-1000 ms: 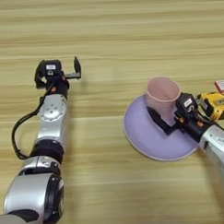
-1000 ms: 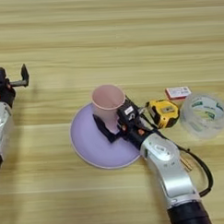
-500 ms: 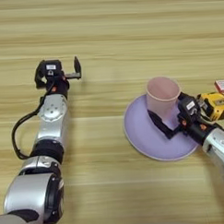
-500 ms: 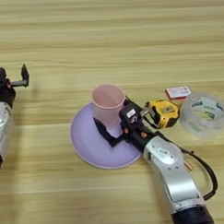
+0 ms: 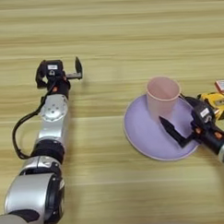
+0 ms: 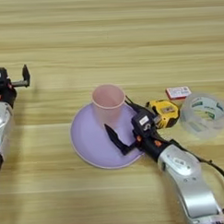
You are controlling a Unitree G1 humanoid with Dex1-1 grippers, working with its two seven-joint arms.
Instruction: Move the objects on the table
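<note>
The pale pink plastic cup (image 6: 108, 107) stood upright on the lilac round plate (image 6: 87, 142), toward the plate's far side. The right gripper (image 6: 121, 132) sat just beside it, spread open: one black finger (image 6: 114, 137) lay low over the plate on the near side of the cup's base, the other reached past the cup's right flank, so the cup's lower wall was at the mouth of the fingers but not clamped. Compared with a second before, the cup and plate lay in the same spot and the gripper had drawn back toward the near right, away from the cup. I judged this a withdrawal from the cup just after letting go, so the cup's move looked finished.

Behind the gripper's wrist, touching or nearly touching it, lay the yellow-and-black tape measure (image 6: 163, 113). Further out to the right of the fingers were a small red-and-white box (image 6: 178, 92) and a roll of clear tape (image 6: 202, 114), both well apart from the cup. No screwdriver could be made out.

The left gripper (image 5: 66, 73) rested far to the left of the cup on the wooden table (image 5: 110, 35), parked as before; one finger stood up, but whether it was open I could not tell.
</note>
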